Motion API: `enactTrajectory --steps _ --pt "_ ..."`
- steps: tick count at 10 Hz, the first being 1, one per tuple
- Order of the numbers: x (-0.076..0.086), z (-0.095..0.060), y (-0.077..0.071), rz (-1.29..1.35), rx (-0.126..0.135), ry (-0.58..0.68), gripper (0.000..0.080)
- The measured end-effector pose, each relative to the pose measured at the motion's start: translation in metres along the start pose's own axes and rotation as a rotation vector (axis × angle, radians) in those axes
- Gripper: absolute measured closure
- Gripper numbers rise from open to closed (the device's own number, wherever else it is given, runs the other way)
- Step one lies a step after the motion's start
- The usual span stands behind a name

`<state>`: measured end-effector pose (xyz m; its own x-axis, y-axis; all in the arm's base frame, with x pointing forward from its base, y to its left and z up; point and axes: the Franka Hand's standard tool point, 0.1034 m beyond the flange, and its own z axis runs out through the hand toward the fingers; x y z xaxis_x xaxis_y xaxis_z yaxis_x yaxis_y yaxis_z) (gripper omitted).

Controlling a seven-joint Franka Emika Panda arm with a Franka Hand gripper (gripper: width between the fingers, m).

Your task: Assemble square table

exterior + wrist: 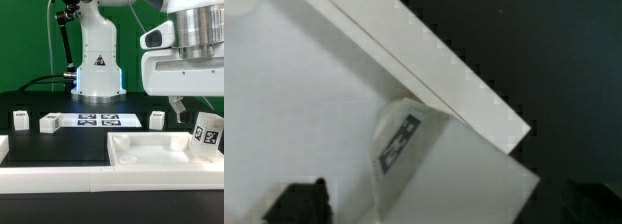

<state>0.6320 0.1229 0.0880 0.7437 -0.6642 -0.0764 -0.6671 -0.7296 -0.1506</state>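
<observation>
The square table's white slab (150, 152) lies at the front, towards the exterior view's right; it also fills much of the wrist view (295, 90), its raised rim (438, 75) running diagonally. One white tagged leg (208, 135) stands tilted at the slab's corner on the exterior view's right, against the rim; it is seen in the wrist view (446, 175). My gripper (203, 110) hangs over this leg, its fingers straddling it (443, 208). The jaws stand wide, with a gap showing beside the one dark finger (299, 205). Three more legs (20, 121), (48, 124), (157, 119) stand on the black table.
The marker board (97, 120) lies flat in front of the robot base (97, 70). A long white rail (50, 182) borders the black surface at the front. Cables trail at the back on the exterior view's left.
</observation>
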Motion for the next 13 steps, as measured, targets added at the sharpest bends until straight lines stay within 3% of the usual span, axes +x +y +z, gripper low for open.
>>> enactTrajectory --steps 2,3,5,10,13 --pt "-0.0022 -0.0027 -0.0015 -0.249 -0.063 0.001 0.015" --pt "-0.003 -0.0028 -0.0026 -0.345 -0.072 0.006 0.015" --pt "-0.0058 -0.0022 -0.0043 -0.527 -0.089 0.009 0.015" --pt "-0.0003 -0.0008 0.002 -0.84 -0.094 -0.005 0.015" --pt "-0.0001 -0.001 0.002 -0.839 -0.094 -0.004 0.051"
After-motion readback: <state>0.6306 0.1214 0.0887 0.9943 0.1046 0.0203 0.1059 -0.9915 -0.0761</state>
